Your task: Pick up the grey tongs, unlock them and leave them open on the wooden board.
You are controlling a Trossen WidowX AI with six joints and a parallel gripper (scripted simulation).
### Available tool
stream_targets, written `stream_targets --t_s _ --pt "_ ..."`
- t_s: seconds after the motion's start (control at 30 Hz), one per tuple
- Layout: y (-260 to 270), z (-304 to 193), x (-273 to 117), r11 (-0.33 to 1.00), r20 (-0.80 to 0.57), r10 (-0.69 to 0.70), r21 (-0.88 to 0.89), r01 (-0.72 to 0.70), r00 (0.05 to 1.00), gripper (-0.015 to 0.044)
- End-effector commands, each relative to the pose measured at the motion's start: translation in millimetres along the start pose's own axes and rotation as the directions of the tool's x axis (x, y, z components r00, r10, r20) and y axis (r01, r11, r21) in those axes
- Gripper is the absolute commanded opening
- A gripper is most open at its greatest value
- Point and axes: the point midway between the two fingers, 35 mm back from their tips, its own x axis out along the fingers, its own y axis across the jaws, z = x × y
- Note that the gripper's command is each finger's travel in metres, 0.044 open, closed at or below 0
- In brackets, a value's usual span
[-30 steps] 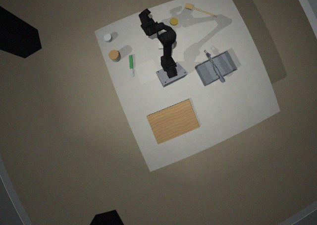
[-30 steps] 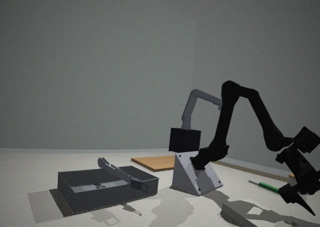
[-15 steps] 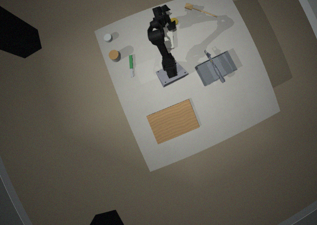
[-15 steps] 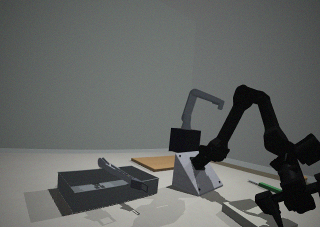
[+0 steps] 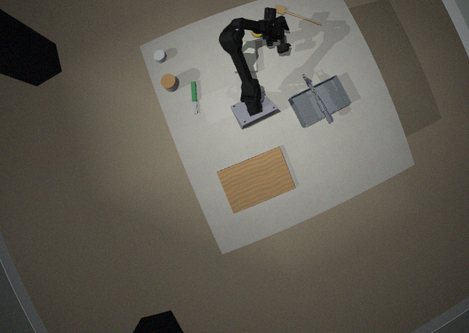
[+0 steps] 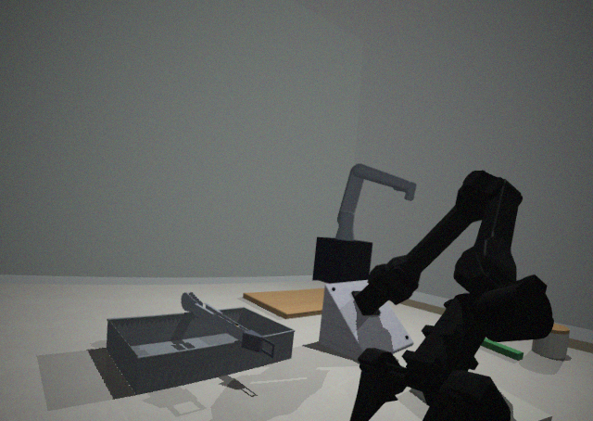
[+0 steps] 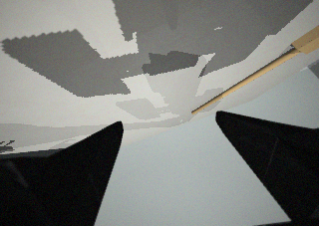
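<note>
The grey tongs (image 5: 327, 116) (image 6: 251, 340) lie closed across the roasting tin (image 5: 337, 90) (image 6: 201, 363). Their ring end sticks out over the tin's wall on the arm's side in the exterior view, and their scalloped tips rise over the far wall. The wooden board (image 5: 255, 180) (image 6: 287, 301) lies flat with nothing on it. My gripper (image 5: 289, 37) (image 7: 169, 120) is open and empty, raised above the table and well away from the tongs, on the ring-end side. The exterior view cuts off part of it.
A wooden spatula (image 5: 303, 17) (image 7: 244, 87) lies beyond my gripper. A yellow round thing (image 5: 256, 34) is partly under the arm. A green-handled knife (image 5: 193, 91) (image 6: 502, 348), an orange-topped canister (image 5: 168, 81) (image 6: 550, 347) and a pale canister (image 5: 159, 56) stand off to the other side.
</note>
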Motion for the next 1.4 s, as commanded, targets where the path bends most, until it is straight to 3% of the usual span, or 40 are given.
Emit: stream_targets --t_s 0.0,0.27,0.5,0.73,0.93,1.37 --pt "42 -40 30 0.984 0.017 0.173 0.031 -0.174 0.985 0.0440" --pt "156 -126 58 0.850 0.173 0.472 0.171 -0.499 0.864 0.0440" --pt "254 -180 33 0.646 0.368 0.547 0.385 -0.658 0.752 0.0440" --pt "313 -192 20 0.502 0.530 0.485 0.481 -0.718 0.695 0.0440" --pt "359 -187 5 0.363 0.712 0.267 0.550 -0.752 0.650 0.0440" --pt "372 -188 1 0.342 0.729 0.228 0.561 -0.754 0.646 0.0440"
